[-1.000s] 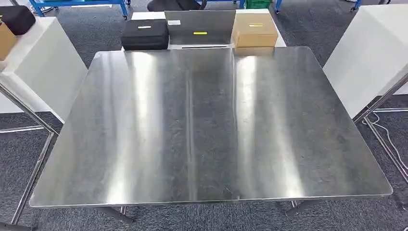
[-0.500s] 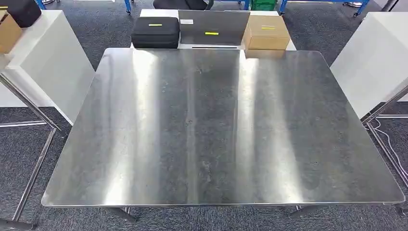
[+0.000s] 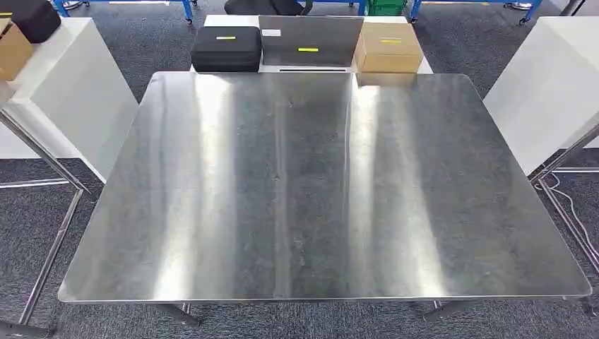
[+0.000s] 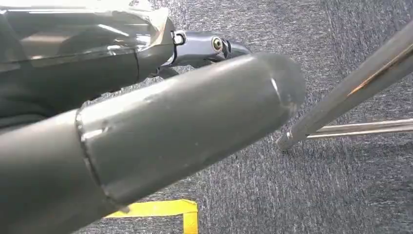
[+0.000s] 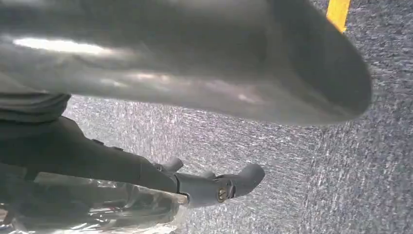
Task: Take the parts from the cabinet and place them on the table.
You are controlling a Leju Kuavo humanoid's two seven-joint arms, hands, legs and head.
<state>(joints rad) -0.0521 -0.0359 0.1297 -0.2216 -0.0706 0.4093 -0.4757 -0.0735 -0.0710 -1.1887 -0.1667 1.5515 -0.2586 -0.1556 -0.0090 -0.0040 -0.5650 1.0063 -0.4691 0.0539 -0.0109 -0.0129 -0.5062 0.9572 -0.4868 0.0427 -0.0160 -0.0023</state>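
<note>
From the head view I see the steel table (image 3: 318,183) right in front of me, and past its far edge a white stand (image 3: 212,21) carrying a black case (image 3: 226,48) on the left, a grey panel (image 3: 311,41) in the middle and a cardboard box (image 3: 388,46) on the right. My left hand (image 4: 160,122) hangs over grey carpet (image 4: 292,195) near a metal table leg (image 4: 350,87) and yellow floor tape (image 4: 165,209), with something in clear plastic beside the fingers that I cannot make out, so I cannot tell whether it is grasping. My right hand (image 5: 195,73) hangs over the same carpet beside more clear plastic, and I cannot tell its grasp either.
</note>
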